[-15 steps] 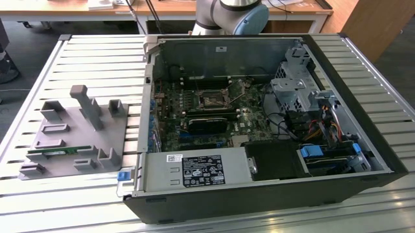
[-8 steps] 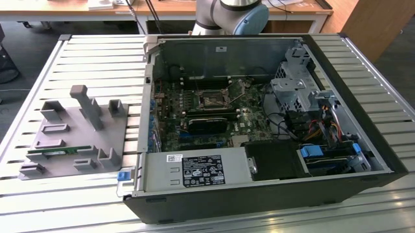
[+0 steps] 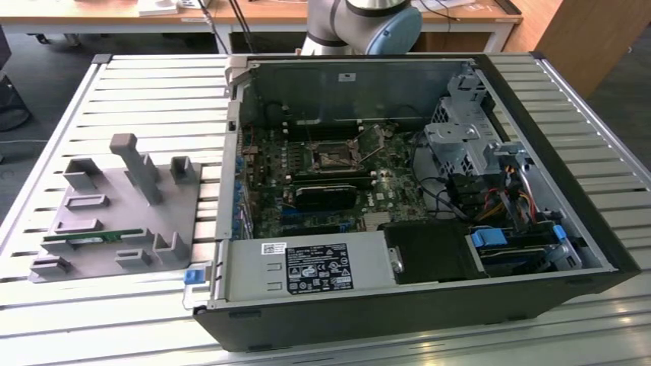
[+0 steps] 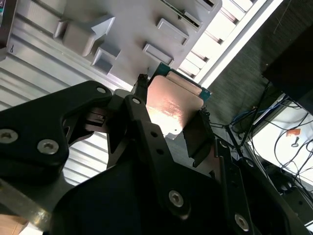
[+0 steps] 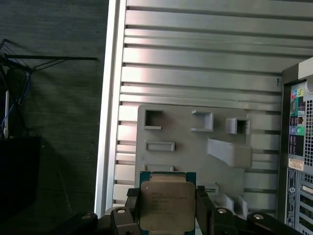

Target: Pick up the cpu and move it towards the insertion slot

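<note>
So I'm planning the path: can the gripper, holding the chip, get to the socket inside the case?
Probably yes: the gripper grips the chip, and the socket sits exposed in the computer case, whose side is open with nothing over it.

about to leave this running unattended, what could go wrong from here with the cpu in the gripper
1. The gripper pinches the cpu only by two opposite edges over the grey tray; a slip would likely drop it.
2. The insertion slot lies low inside the computer case, near cables; the gripper might clip a wall or wiring on the way in.
</note>
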Tool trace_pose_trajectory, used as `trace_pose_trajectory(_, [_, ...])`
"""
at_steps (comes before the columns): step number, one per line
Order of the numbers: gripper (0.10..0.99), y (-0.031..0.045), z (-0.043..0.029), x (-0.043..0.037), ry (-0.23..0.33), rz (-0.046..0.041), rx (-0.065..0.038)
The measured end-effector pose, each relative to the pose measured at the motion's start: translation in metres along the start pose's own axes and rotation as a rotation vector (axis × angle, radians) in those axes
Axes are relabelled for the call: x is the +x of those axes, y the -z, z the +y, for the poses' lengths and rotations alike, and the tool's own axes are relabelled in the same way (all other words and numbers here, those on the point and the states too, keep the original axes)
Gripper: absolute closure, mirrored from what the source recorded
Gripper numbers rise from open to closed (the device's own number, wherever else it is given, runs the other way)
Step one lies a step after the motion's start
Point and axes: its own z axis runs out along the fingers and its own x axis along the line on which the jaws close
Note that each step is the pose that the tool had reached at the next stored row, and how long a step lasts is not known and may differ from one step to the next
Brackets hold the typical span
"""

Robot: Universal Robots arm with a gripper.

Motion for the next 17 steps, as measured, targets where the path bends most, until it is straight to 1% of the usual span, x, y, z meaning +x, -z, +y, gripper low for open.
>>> trace_pose_trajectory(13, [0.545, 0.0001, -0.0007, -0.0152, 0.0, 0.0001, 0.0])
trace_pose_trajectory(17, [0.545, 0.0001, -0.001, -0.0212, 0.0, 0.0002, 0.0])
